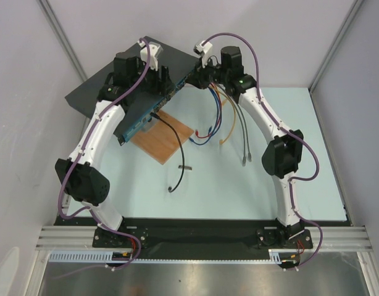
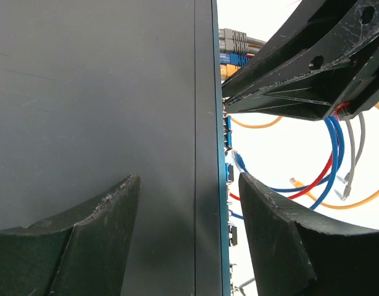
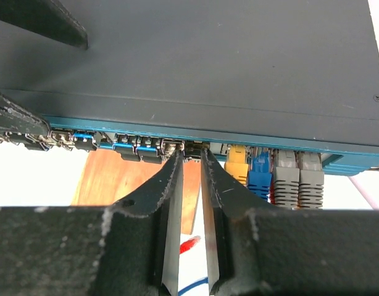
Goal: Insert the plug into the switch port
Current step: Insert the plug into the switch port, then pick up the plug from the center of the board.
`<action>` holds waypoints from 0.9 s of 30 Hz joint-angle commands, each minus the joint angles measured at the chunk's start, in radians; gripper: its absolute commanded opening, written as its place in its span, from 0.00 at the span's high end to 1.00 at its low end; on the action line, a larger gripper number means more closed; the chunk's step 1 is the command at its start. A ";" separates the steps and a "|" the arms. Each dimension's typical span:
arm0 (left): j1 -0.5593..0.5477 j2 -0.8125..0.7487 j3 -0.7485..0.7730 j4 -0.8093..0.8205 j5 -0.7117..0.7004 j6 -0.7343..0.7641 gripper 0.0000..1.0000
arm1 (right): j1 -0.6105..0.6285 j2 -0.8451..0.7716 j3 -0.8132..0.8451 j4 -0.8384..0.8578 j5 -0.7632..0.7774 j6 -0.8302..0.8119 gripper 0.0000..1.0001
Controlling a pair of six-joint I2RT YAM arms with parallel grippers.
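Two grippers work at the switch (image 1: 94, 92), which sits at the table's (image 1: 239, 185) far left corner, blue port face toward the wooden board (image 1: 162, 139). Left gripper (image 2: 189, 179) is spread wide, straddling the switch's top front edge, clamping nothing. Right gripper (image 3: 191, 153) fingers are nearly together, tips at a port just left of the seated yellow plug (image 3: 237, 163); can't tell if anything is pinched.

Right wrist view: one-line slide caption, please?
Right gripper has its fingertips at the switch's port row, beside seated yellow plug, blue plug and grey plugs.
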 commanded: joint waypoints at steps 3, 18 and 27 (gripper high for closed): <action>0.020 -0.002 0.044 0.008 0.051 -0.005 0.29 | 0.025 -0.058 -0.069 0.139 -0.042 -0.023 0.76; 0.040 -0.151 0.001 0.093 0.237 0.024 0.22 | 0.120 -0.566 -0.738 -0.285 -0.110 -0.443 0.38; 0.061 -0.263 -0.071 0.025 0.203 0.042 0.21 | 0.308 -0.409 -0.831 -0.260 0.172 -0.454 0.57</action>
